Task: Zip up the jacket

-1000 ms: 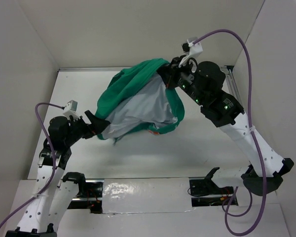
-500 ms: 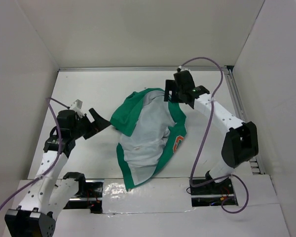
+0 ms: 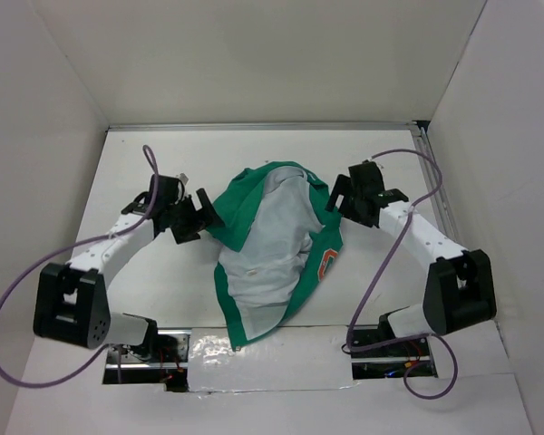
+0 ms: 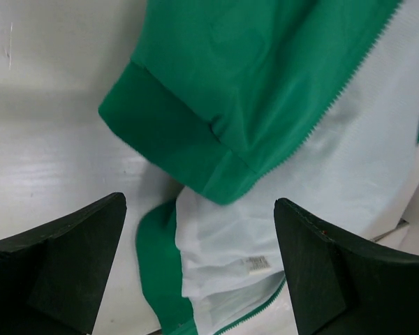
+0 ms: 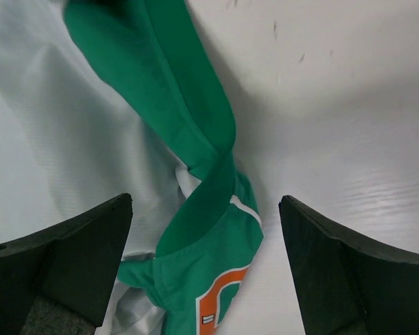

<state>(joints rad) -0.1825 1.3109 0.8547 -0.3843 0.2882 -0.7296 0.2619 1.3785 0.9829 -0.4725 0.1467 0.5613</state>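
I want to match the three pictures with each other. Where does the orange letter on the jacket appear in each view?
Top external: the orange letter is right of centre, on the green front panel of the jacket.
Left wrist: not in it.
Right wrist: bottom centre, near the lower edge.
Shared landmark: the light grey lining, seen in all three views ().

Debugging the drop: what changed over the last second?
The right claw let go of the jacket; it dropped onto the table, grey lining up. The left claw and right claw came down beside it, open. Jacket unmoved for the last half second, still unzipped.
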